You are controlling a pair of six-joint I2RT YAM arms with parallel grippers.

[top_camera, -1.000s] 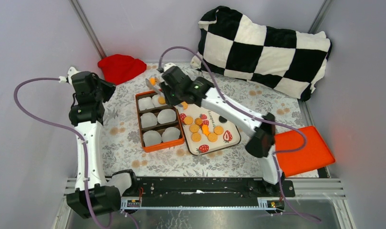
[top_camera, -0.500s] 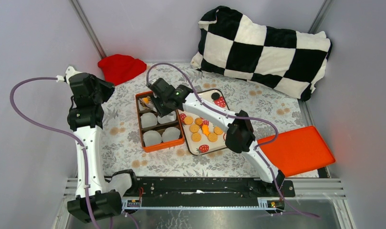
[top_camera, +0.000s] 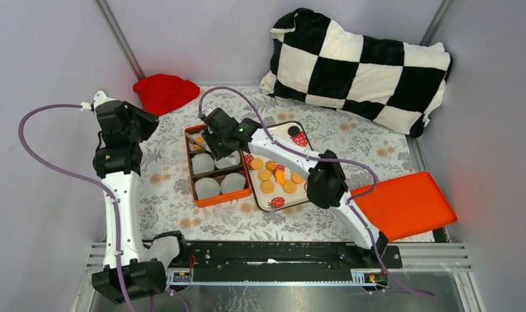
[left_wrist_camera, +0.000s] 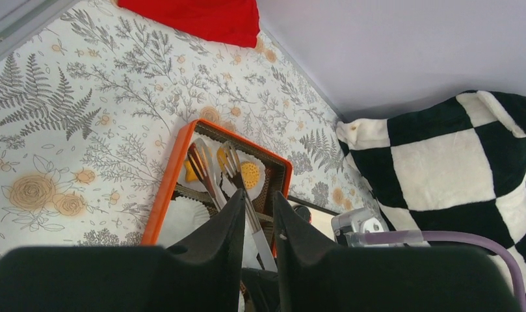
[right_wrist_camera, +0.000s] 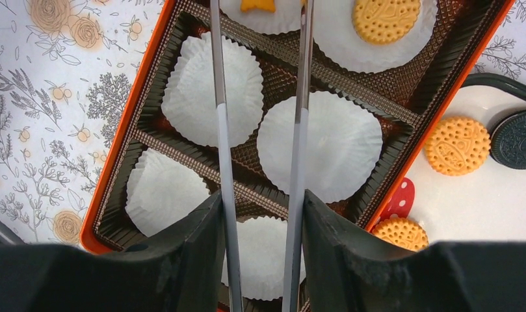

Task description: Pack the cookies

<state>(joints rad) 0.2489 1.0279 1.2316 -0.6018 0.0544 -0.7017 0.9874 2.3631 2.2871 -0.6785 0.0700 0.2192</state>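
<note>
Orange box point(top_camera: 190, 170): my right pincer point(right_wrist_camera: 260, 214), clamped on the tongs point(right_wrist_camera: 298, 130), has come down over its far cups, where cookies now lie; my left pincer point(left_wrist_camera: 255, 221) is nearly closed, empty.

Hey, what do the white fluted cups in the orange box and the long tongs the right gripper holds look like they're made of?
The white fluted cups look like thin matte paper: crimped, pleated rims, faintly translucent. The long tongs look like polished metal: thin, grey and shiny, with pale lower sections that may be coating or glare. The orange box looks like glossy tin or plastic; I cannot tell which.
</note>
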